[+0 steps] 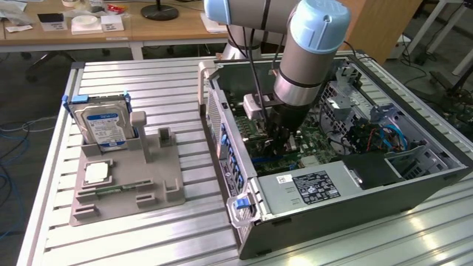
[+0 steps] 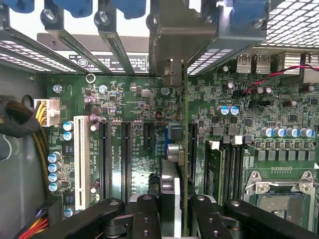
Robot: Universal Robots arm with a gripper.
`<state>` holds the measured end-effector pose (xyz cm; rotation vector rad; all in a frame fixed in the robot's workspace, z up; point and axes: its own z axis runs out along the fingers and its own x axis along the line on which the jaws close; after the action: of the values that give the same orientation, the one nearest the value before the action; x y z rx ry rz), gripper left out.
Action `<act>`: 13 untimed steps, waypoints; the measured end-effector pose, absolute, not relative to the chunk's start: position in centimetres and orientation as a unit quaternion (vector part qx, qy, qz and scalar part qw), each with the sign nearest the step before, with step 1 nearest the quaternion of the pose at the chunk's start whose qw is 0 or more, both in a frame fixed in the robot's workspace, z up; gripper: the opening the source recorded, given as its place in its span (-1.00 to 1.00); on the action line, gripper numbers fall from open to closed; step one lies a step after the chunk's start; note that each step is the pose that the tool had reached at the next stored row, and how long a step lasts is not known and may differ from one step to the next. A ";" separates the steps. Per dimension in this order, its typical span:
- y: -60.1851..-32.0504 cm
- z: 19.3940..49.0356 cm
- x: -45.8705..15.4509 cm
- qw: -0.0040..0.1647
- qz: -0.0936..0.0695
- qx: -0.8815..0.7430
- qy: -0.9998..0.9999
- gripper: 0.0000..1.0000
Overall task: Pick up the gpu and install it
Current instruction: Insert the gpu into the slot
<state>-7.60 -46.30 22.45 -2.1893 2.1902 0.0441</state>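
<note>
Robot arm reaching down into the open computer case [image 1: 355, 210], gripper [image 2: 175, 211] fingers pinching the gpu [image 2: 185, 149] on edge, card standing over the green motherboard [image 2: 249, 124] slots, hard drive [image 1: 103, 124] in the grey holder [image 1: 129, 183] outside

**Listener:** What can you count on the slatted table?

**Operator:** I see one open computer case [image 1: 347, 183], one grey holder tray [image 1: 126, 183], one hard drive [image 1: 103, 124] with a blue label standing in it, and one robot arm [image 1: 310, 50].

**Listener:** And inside the case?

**Operator:** From the wrist view I count one gpu [image 2: 172, 169] card held edge-on, one white slot [image 2: 79, 162], three long black slots [image 2: 115, 159], and one gripper [image 2: 169, 214].
</note>
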 end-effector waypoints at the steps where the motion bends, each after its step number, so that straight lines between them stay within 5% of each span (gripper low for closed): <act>1: -46.3 22.4 -7.6 0.022 0.014 -0.707 0.707 -0.44; 13: -46.3 22.3 -7.6 0.018 0.010 -0.707 0.707 -0.44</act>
<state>-7.61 -46.30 22.29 -2.1946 2.1959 0.0326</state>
